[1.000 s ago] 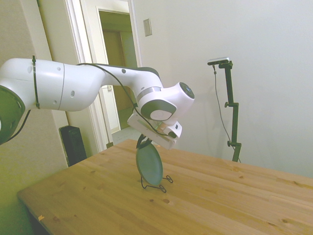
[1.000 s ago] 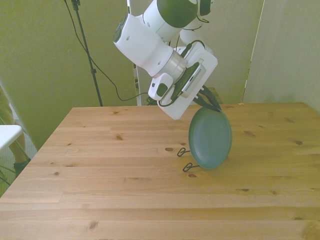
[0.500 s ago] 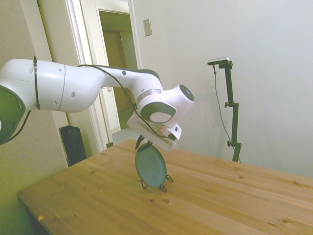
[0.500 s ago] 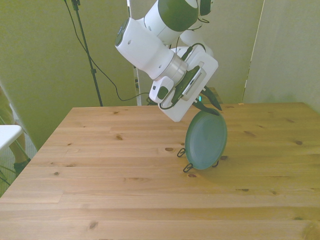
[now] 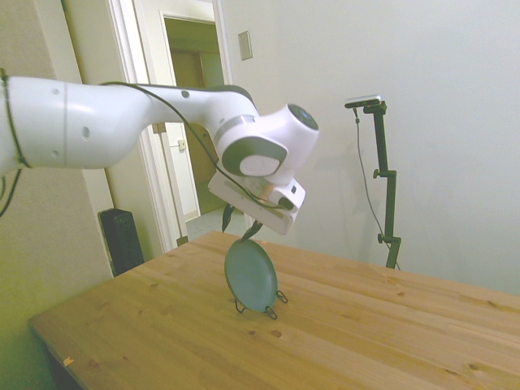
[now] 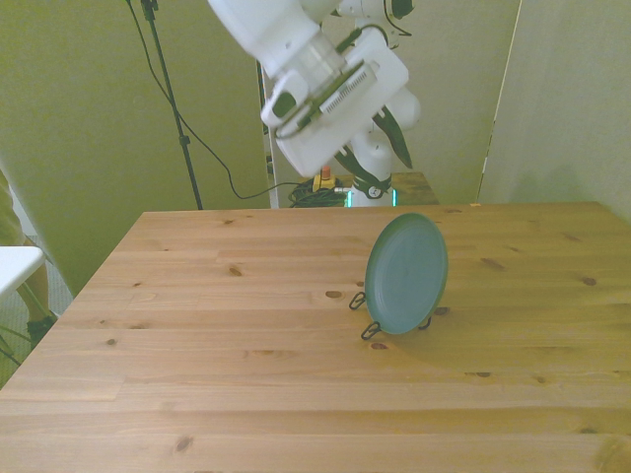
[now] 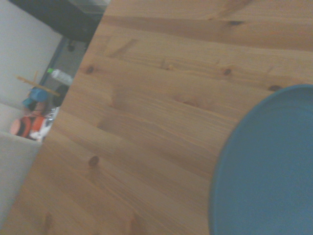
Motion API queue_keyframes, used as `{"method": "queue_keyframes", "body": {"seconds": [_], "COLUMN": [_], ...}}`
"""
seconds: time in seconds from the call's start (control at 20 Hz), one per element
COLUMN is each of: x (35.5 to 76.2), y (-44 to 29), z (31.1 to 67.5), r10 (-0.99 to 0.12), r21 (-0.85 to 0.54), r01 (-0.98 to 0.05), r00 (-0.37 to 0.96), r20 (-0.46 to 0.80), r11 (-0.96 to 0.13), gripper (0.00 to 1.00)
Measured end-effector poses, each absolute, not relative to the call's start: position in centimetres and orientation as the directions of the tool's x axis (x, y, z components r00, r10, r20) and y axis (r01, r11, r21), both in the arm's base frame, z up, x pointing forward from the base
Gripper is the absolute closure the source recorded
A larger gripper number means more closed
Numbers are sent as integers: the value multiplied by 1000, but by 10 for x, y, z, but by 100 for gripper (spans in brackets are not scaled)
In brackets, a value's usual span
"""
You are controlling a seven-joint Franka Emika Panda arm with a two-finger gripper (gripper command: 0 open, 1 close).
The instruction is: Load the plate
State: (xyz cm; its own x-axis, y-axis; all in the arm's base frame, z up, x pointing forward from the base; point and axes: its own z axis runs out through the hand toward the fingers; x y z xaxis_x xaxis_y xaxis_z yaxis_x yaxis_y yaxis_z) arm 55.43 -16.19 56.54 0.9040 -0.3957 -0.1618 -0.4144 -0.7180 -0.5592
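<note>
The plate (image 5: 251, 275) stands on edge in the thin wire stand (image 5: 276, 298) near the middle of the worktop (image 5: 366, 333), leaning slightly. The gripper (image 5: 238, 224) hangs just above the plate's top rim, fingers spread apart and holding nothing. The risk lies in how little holds the plate: a brush from the gripper could tip it off the stand, or a shallow seat in the wires could let it roll or slide out

Muted teal against warm wood.
The plate (image 5: 250, 276) shows plain teal-green, unmarked, below the jaws, in a thin black wire stand (image 6: 372, 329); the table (image 6: 217, 335) is honey-brown pine with dark knots; the gripper (image 5: 241, 223) has dark fingers under a white casing.
</note>
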Motion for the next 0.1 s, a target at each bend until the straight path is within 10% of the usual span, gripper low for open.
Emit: {"method": "queue_keyframes", "body": {"seconds": [0.1], "x": [533], "y": [-165], "z": [597], "r10": [-426], "r21": [-521], "r01": [-422], "r00": [897], "r20": [-118], "r11": [-742], "gripper": [0]}}
